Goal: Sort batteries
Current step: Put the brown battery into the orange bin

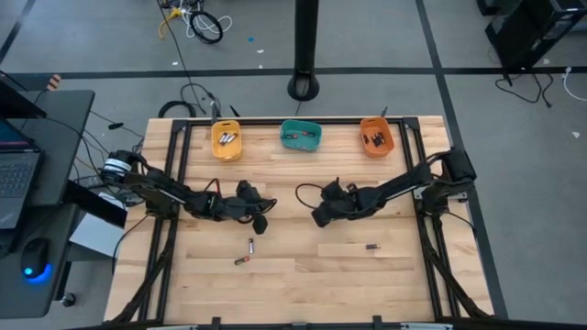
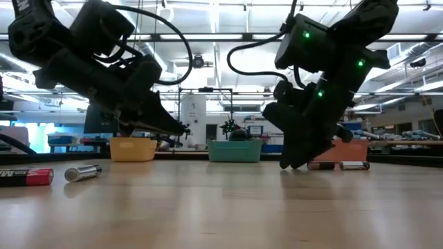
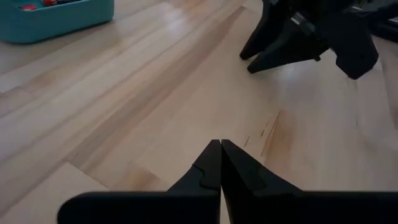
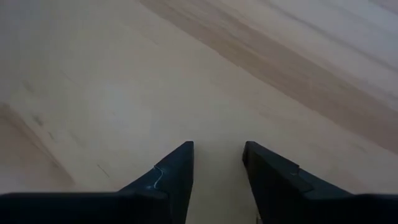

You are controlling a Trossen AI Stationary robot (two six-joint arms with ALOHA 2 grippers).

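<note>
My left gripper [image 3: 221, 144] is pinched together, my right gripper [image 4: 217, 152] spread over bare wood. Three small batteries [image 1: 249, 245] lie loose on the table [image 1: 303, 284]: dark, silvery, red-tipped.

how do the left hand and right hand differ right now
The left arm's dark two-finger hand is shut, fingers pressed together; the right arm's dark two-finger hand is open, with a clear gap. In the high view the left hand sits left of the table's centre, the right hand right of it. Both are empty, low over the bare wooden table.
</note>
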